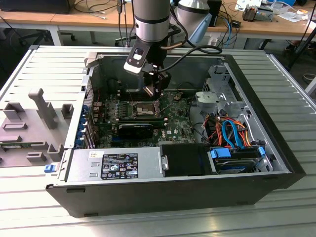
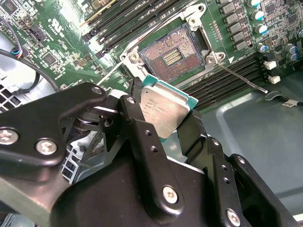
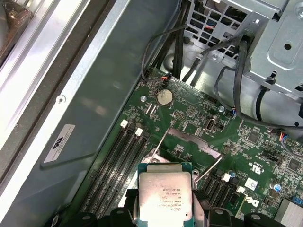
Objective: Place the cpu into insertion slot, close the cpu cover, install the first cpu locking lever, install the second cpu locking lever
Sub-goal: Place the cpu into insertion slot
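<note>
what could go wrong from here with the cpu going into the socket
1. The gripper holds the cpu by its edges just short of the open insertion slot; a slip could drop it onto the bare pin field.
2. If the cpu comes down off-square, pins may bend.
3. A locking lever sticks out beside the insertion slot, and a finger might snag it.

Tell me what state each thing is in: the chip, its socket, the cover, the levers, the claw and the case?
cpu, gripped, clear of the slot, not seated.
slot, empty, pins bare.
cover, swung open.
levers, unlatched, sticking up.
gripper, shut on the cpu.
case, open, lying on its side.
</note>
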`<state>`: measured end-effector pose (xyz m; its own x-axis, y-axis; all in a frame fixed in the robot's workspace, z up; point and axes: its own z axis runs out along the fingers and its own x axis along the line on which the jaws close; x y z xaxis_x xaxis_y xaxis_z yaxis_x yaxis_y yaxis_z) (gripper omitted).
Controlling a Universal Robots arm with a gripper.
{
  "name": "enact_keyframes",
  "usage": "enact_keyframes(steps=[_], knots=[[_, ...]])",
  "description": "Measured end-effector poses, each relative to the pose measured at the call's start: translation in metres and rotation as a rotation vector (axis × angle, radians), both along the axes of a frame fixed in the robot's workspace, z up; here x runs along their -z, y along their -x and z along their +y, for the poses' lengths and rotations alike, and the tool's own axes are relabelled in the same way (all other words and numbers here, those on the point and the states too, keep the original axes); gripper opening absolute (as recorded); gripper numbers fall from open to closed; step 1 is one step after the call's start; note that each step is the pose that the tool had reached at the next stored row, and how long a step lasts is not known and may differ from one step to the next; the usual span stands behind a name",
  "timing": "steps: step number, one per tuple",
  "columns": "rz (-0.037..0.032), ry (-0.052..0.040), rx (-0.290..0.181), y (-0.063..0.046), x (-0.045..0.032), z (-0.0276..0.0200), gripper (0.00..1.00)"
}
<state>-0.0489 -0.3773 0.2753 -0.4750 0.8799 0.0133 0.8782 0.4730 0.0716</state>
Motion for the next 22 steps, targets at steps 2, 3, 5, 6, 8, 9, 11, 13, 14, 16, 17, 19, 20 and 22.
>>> enact_keyframes(steps=[2, 3, 5, 6, 8, 9, 11, 13, 14, 16, 17, 19, 20, 22], knots=[[0.0001, 0.0007, 0.004, 0.0000, 0.0000, 0.0000, 0.54], [0.0001, 0.0010, 0.005, 0.0000, 0.0000, 0.0000, 0.54], [0.0001, 0.0017, 0.009, 0.0000, 0.0001, 0.0000, 0.54], [0.0000, 0.0022, 0.010, 0.0000, 0.0002, 0.0000, 0.54], [0.0000, 0.0042, 0.013, 0.0000, 0.0002, 0.0000, 0.54], [0.0000, 0.0051, 0.014, 0.0000, 0.0001, 0.0000, 0.54], [0.0001, 0.0057, 0.015, 0.0000, 0.0001, 0.0000, 0.54], [0.0001, 0.0061, 0.015, 0.0000, 0.0001, 0.0000, 0.54], [0.0001, 0.0061, 0.016, 0.0000, 0.0001, 0.0000, 0.54], [0.0001, 0.0064, 0.016, 0.0000, 0.0001, 0.0000, 0.54], [0.0001, 0.0065, 0.016, 0.0000, 0.0001, 0.0000, 0.54], [0.0000, 0.0086, 0.017, 0.0000, 0.0002, 0.0000, 0.54], [0.0001, 0.0096, 0.018, 0.0000, 0.0001, 0.0000, 0.54], [0.0001, 0.0101, 0.021, 0.0000, 0.0001, 0.0000, 0.54]])
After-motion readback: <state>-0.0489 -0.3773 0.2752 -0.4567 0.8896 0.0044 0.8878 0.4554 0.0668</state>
